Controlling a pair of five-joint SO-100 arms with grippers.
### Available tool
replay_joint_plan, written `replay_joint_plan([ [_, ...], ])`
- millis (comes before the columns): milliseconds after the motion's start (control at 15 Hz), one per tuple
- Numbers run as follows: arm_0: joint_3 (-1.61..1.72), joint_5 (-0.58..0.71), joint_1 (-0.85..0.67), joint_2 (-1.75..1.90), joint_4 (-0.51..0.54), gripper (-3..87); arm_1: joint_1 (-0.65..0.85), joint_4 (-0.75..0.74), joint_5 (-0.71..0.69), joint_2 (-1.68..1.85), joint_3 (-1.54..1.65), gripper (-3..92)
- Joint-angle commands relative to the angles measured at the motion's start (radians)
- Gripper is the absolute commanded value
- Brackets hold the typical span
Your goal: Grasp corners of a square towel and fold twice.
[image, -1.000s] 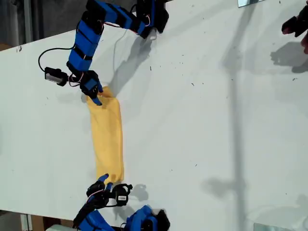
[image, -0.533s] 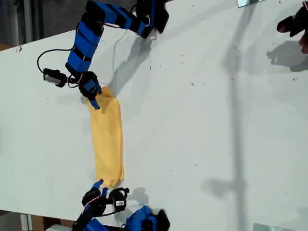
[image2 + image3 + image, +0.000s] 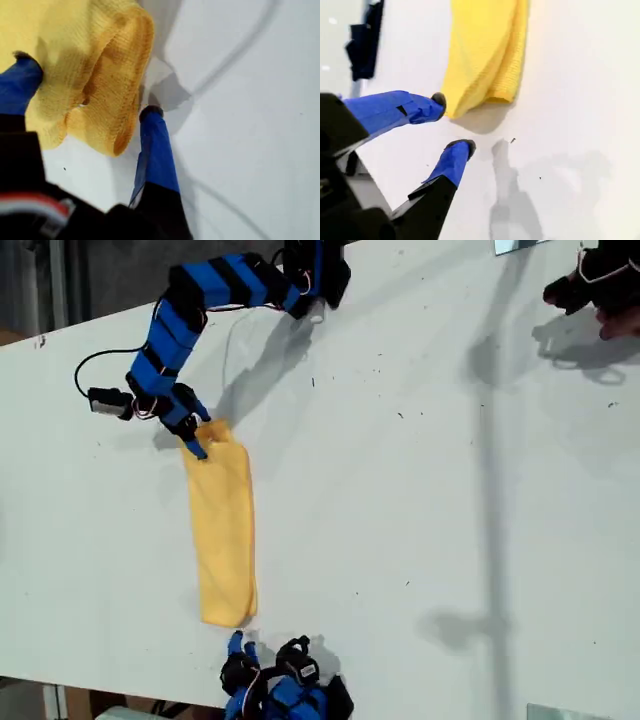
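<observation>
1. Yellow-orange square towel (image 3: 222, 530) lies folded into a long narrow strip on the white table (image 3: 420, 500), toward the exterior view's left, much where it lay a second ago.
2. My first gripper (image 3: 85, 107) is at the strip's far end, jaws apart, with the bunched corner (image 3: 107, 95) between the two blue fingertips; one tip rests on the cloth, the other on the table just beside it. Its arm has leaned further toward the exterior view's left than before.
3. My second gripper (image 3: 454, 122) is open and clear of the towel's near end (image 3: 490, 85). A second ago it sat at that end; now it has pulled back to the table's near edge (image 3: 240, 648).
4. At the exterior view's top right, another robot arm's gripper has reached further in.
</observation>
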Motion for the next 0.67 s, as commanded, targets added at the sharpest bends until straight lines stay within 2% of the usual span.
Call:
replay_joint_plan([
  [0,0.092,-0.021,0.014,0.132,0.023,10.8,0.020,0.075,-0.026,-0.067,-0.173,39.7],
  [67,0.100,-0.043,0.032,0.129,0.018,10.6,0.021,0.092,-0.028,-0.092,-0.179,36.7],
  [200,0.132,-0.078,0.067,0.135,0.012,10.6,0.049,0.170,-0.021,-0.173,-0.224,22.8],
  [333,0.153,-0.107,0.094,0.156,0.015,10.6,0.100,0.166,-0.002,-0.118,-0.094,0.0],
  [600,0.158,-0.107,0.109,0.156,0.015,10.6,0.221,-0.081,0.080,0.264,0.448,-0.1],
])
